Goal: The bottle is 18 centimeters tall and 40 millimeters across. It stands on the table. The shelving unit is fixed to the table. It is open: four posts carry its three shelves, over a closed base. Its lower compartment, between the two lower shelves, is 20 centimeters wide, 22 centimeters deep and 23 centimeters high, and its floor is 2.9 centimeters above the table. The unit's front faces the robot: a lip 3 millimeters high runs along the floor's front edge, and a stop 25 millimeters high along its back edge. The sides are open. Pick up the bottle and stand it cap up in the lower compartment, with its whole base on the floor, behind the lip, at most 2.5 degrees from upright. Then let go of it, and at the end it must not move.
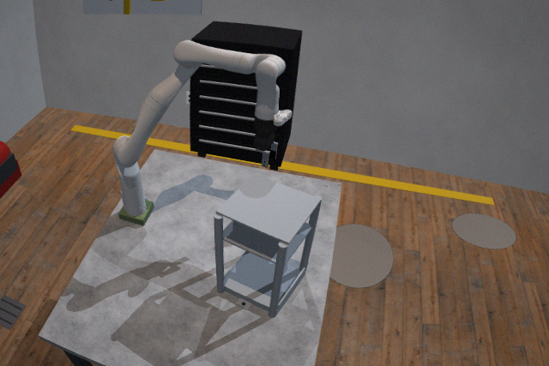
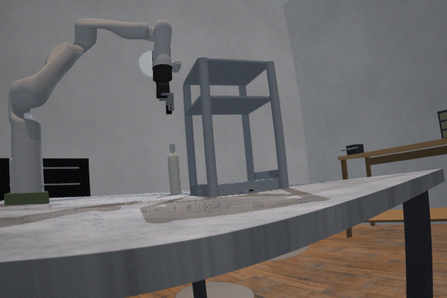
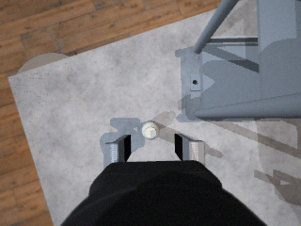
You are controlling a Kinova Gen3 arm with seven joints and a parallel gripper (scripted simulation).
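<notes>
The bottle (image 2: pixel 174 171) is pale, with a small cap, and stands upright on the table (image 2: pixel 223 222) (image 1: pixel 177 229) just left of the shelving unit (image 2: pixel 207 125) (image 1: pixel 270 209). In the wrist view I look straight down on its cap (image 3: pixel 150 130), which lies just ahead of the gap between my fingers. My gripper (image 3: pixel 152 143) (image 2: pixel 167 105) (image 1: pixel 268 156) is open and empty. It points down and hangs well above the bottle, at about the height of the unit's middle shelf. In the top view the bottle is hidden behind the unit's top shelf.
The unit's posts and base (image 3: pixel 235 80) lie close to the right of the bottle. A black drawer cabinet (image 1: pixel 245 87) stands behind the table. A wooden bench (image 2: pixel 397 150) stands off to the right. The table's edge (image 3: pixel 28 141) lies to the left in the wrist view.
</notes>
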